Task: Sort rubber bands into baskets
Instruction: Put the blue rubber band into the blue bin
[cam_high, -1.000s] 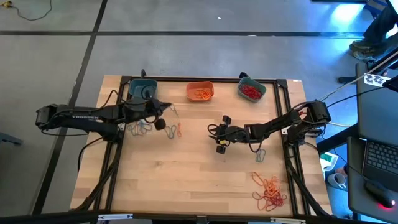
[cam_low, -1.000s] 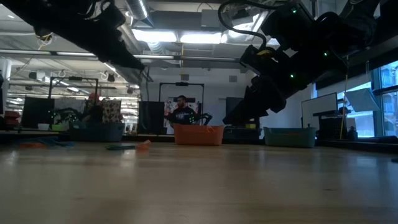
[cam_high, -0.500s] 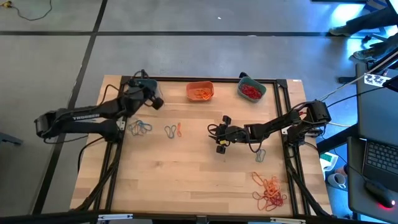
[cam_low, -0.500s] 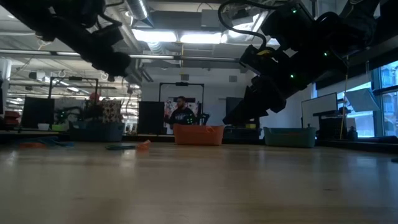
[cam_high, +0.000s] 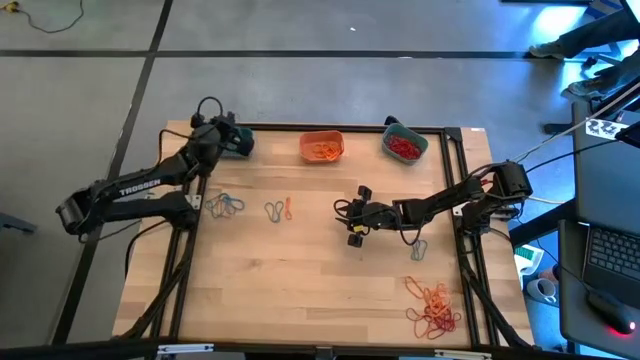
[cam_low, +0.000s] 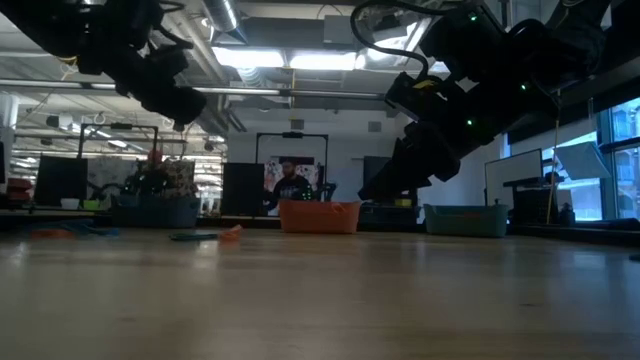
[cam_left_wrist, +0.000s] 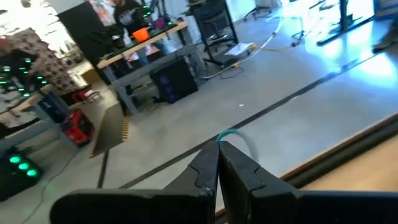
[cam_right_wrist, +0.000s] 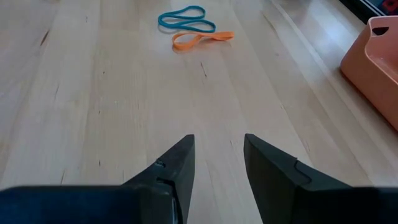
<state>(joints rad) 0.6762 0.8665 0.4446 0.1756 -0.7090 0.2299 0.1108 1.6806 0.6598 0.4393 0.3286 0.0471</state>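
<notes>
My left gripper (cam_high: 232, 138) hangs above the far-left teal basket (cam_high: 244, 147), hiding most of it, and is shut on a teal rubber band (cam_left_wrist: 232, 137). The orange basket (cam_high: 321, 147) holds orange bands, and the far-right teal basket (cam_high: 404, 144) holds red ones. My right gripper (cam_high: 354, 214) stands open near the table's middle, a little above the wood, with nothing between its fingers (cam_right_wrist: 214, 155). Loose bands lie flat on the table: a teal bunch (cam_high: 225, 206) and a teal and orange pair (cam_high: 279, 210). My left gripper pinches the teal rubber band at the free ends of its two shut fingers. A small loop of the band (cam_left_wrist: 235, 135) sticks out past the tips. The fingers point nearly level, toward the table's far edge. The band is lifted clear of the table.
One greyish band lies by the right arm, and a heap of orange bands (cam_high: 435, 308) sits near the front right corner. A black frame rims the table. Black cables hang round both arms. People and desks show in the room beyond.
My left gripper has swung from over the loose bands at the table's left toward the far edge, turning as it went. It now hangs above the far-left teal basket and is still shut on the band.
</notes>
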